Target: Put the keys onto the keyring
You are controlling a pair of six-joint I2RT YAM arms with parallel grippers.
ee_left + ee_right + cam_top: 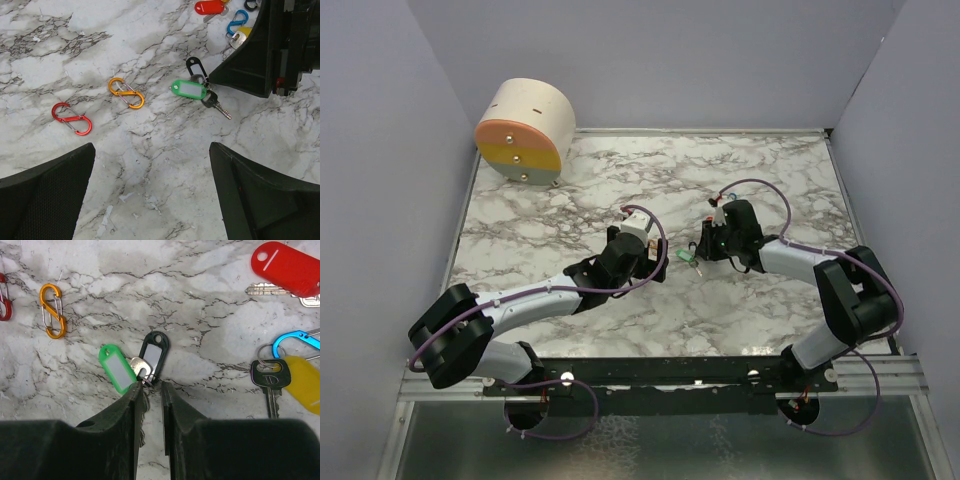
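sitting at the ring [146,382] joining the green-tagged key [118,368] and black-tagged key [154,354] on the desk [50,50], the right gripper [150,385] has jaws narrowly apart; whether it grips, i cannot tell. left gripper [152,146] hangs wide apart. lift slowly, carry toward the orange keyring [126,93] nearby.

Between the wide-spread jaws of the left gripper [151,148] the marble table [45,45] is bare, and ahead the red carabiner [72,118] and orange carabiner [126,93] lie flat on it, apart from each other. The right gripper [150,386], jaws drawn to a narrow slit, blocks the side where its tips meet the green- and black-tagged keys [188,89], with the red tag [287,267], blue carabiner [297,337] and yellow tag [302,382] crowded beyond. The table's far half is open, save the round drum [525,133] at its far-left corner.
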